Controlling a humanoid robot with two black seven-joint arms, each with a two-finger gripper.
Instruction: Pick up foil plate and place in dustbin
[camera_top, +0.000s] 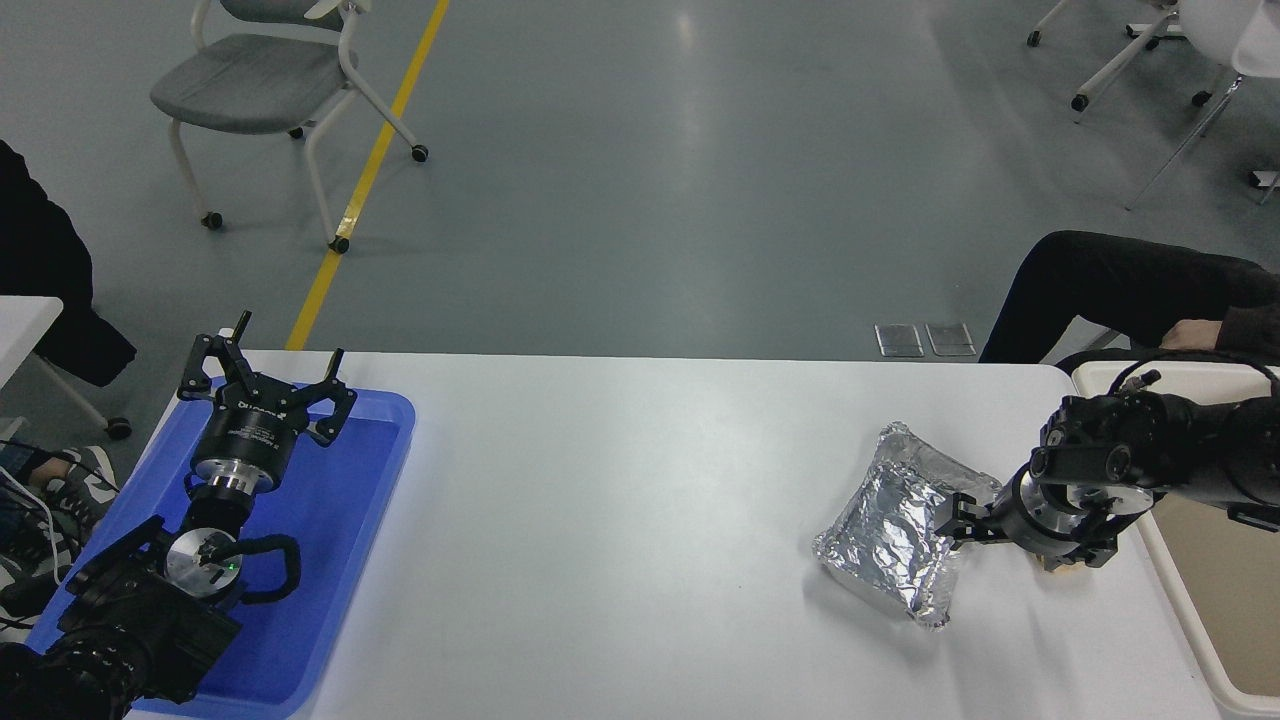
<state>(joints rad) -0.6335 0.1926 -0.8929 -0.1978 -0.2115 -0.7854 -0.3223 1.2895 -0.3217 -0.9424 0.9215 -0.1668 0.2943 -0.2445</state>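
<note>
right hand (962, 522) at foil plate (895, 540) edge, dustbin (1190, 600) right

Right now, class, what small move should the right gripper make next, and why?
Probably close on the foil plate: the right gripper sits low at its right edge, the plate rests on the table, and the dustbin waits to the right.
</note>
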